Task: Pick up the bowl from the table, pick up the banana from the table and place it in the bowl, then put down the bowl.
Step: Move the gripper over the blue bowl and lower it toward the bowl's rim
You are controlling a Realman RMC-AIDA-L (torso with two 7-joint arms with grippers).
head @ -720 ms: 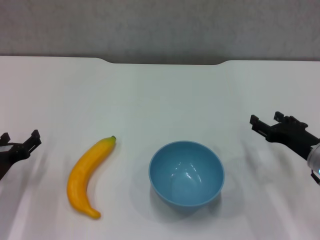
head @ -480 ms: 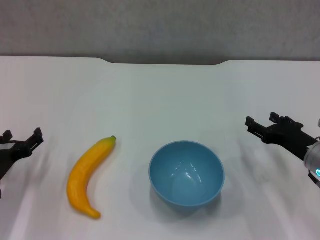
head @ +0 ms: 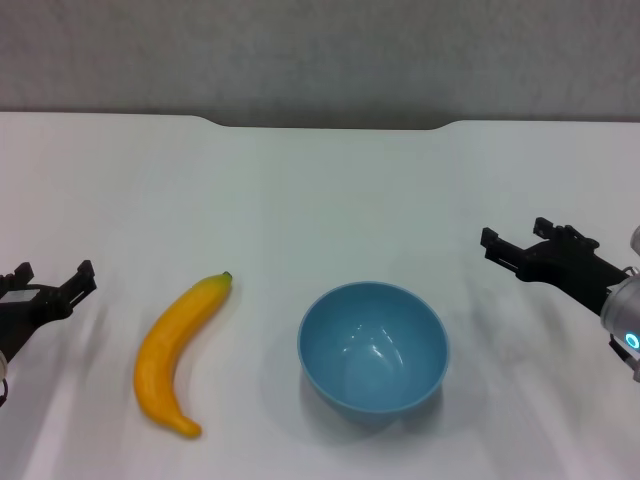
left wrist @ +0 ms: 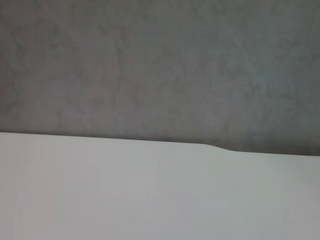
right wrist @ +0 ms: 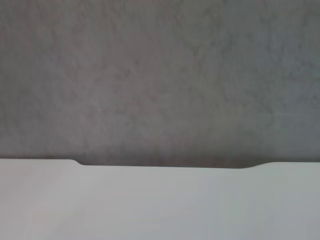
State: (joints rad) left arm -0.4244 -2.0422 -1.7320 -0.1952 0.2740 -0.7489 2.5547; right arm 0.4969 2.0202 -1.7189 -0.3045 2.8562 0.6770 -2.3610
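Head view: right tool (head: pixel 515 243), released, nearer round light-blue plastic bowl (head: pixel 372 346); left tool (head: pixel 53 279), released, beside long yellow banana (head: pixel 176 353).

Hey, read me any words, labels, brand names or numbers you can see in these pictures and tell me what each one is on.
None: no text can be read in any view.
The bowl is plain blue, the banana bears no sticker, and the table is bare white.
The left gripper and right gripper show no readable marking.
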